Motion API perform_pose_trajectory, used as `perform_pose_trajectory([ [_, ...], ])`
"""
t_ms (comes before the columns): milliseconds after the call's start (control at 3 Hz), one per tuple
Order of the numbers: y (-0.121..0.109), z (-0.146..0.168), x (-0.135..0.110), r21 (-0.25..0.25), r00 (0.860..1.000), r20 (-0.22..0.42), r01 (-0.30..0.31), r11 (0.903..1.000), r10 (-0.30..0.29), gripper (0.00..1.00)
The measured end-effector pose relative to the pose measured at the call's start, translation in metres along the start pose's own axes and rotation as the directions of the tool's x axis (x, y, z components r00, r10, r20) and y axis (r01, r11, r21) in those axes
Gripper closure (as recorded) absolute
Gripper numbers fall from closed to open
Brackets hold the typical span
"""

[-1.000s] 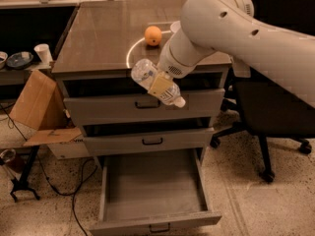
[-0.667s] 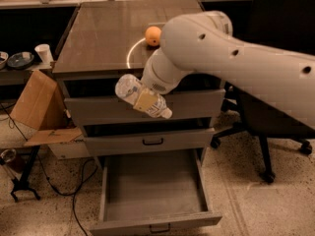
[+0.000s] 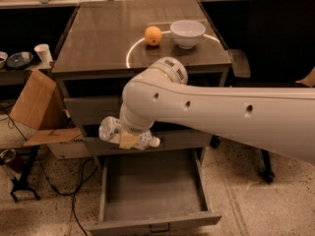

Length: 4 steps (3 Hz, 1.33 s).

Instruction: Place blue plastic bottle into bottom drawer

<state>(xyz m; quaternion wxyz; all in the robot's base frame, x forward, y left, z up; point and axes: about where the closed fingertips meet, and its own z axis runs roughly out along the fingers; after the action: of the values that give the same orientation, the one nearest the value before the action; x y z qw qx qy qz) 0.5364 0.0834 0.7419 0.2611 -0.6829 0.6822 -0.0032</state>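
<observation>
The blue plastic bottle (image 3: pixel 127 133) is clear and ribbed with a white cap, and lies on its side in the air. My gripper (image 3: pixel 130 137) is shut on the bottle, mostly hidden under my white arm (image 3: pixel 197 114). The bottle hangs in front of the middle drawer, just above the back left of the bottom drawer (image 3: pixel 152 191). That drawer is pulled out, with a plain grey interior.
An orange (image 3: pixel 153 35) and a white bowl (image 3: pixel 187 33) sit on the cabinet top (image 3: pixel 108 38). A cardboard box (image 3: pixel 37 104) leans at the left. A black office chair (image 3: pixel 275 58) stands at the right. Cables and a stand lie on the floor at the left.
My arm has swung down and to the left, carrying the bottle from the top drawer's front down to the middle drawer's height. The bowl now shows.
</observation>
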Motion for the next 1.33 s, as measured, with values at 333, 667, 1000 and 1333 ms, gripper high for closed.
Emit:
perform_pose_trajectory([
  [333, 0.019, 0.041, -0.003, -0.023, 0.999, -0.035, 0.025, 0.9994, -0.026, 1.00],
  [667, 0.033, 0.095, -0.007, -0.049, 0.999, -0.048, 0.006, 0.9988, -0.008, 1.00],
  [1000, 0.053, 0.144, -0.007, -0.100, 0.998, -0.054, 0.010, 0.9949, -0.015, 1.00],
  [1333, 0.073, 0.186, -0.003, -0.156, 0.996, -0.074, 0.031, 0.9873, -0.043, 1.00],
])
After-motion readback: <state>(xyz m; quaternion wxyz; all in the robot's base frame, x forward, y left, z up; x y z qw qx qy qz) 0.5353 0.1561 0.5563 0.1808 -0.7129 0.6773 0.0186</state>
